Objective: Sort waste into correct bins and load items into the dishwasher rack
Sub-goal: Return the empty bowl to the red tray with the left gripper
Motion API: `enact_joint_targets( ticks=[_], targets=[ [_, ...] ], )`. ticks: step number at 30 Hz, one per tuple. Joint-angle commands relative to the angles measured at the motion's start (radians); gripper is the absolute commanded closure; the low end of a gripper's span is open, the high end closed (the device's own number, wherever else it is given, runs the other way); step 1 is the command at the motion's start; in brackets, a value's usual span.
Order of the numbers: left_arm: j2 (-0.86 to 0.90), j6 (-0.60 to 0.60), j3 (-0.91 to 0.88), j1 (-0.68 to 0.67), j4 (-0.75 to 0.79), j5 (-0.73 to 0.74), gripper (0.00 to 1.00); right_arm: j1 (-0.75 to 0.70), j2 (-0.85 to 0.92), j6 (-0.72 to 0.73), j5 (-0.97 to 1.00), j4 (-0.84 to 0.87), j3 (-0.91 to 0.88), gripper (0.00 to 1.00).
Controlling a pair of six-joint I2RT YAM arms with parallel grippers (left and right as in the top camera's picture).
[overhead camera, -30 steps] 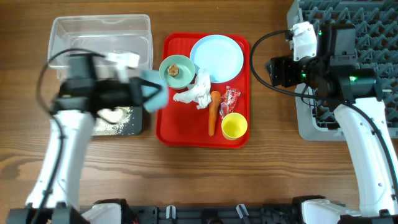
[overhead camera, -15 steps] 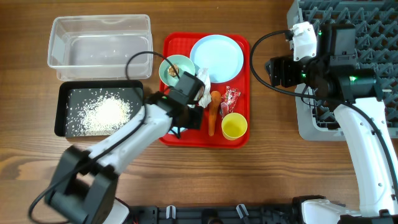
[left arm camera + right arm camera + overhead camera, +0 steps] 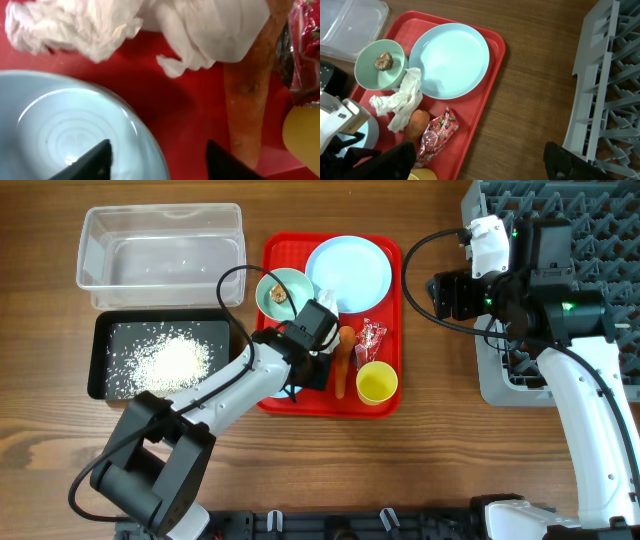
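Left gripper (image 3: pixel 157 162) gapes wide, empty; the crumpled tissue (image 3: pixel 90 25) lies just ahead of its tips (carrot (image 3: pixel 250 110) alongside). Likely soft, featherlight: pinch its bulky middle

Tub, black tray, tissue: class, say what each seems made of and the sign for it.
Tub: probably clear glossy plastic; the table shows through. Black tray: likely matte plastic, dull dark rim. Tissue: soft white paper, crumpled into folds.
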Motion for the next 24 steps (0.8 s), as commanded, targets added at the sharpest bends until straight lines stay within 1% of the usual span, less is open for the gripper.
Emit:
enact_joint_targets(
  ticks=[1,3,6,8,10,13,16,20,24],
  targets=[
    [0.006,0.000,0.103,-0.001,-0.030,-0.018,0.38,0.001,0.006,-0.006,0.010,-0.001,0.018,0.14],
    [0.006,0.000,0.151,-0.001,-0.018,-0.035,0.38,0.002,0.007,-0.005,0.010,-0.001,0.018,0.14],
    [0.006,0.004,0.182,-0.001,0.053,-0.059,0.36,0.002,0.011,-0.006,0.010,-0.001,0.018,0.14],
    [0.009,0.006,0.182,-0.001,0.098,-0.074,0.37,0.002,0.011,-0.006,0.010,-0.001,0.018,0.14],
    [0.029,0.006,0.182,-0.001,0.121,-0.135,0.39,0.001,0.011,-0.006,0.010,-0.002,0.018,0.14],
    [0.074,0.007,0.182,0.003,0.130,-0.156,0.40,0.002,0.012,-0.005,0.010,-0.001,0.018,0.14],
    [0.119,0.033,0.182,0.002,0.130,-0.155,0.47,0.002,0.012,-0.006,0.010,-0.002,0.018,0.14],
    [0.137,0.077,0.182,-0.008,0.136,-0.156,0.47,0.002,0.012,-0.006,0.010,-0.015,0.018,0.14],
    [0.138,0.082,0.182,-0.002,0.136,-0.168,0.46,0.002,0.012,-0.006,0.010,-0.023,0.018,0.14]
  ],
)
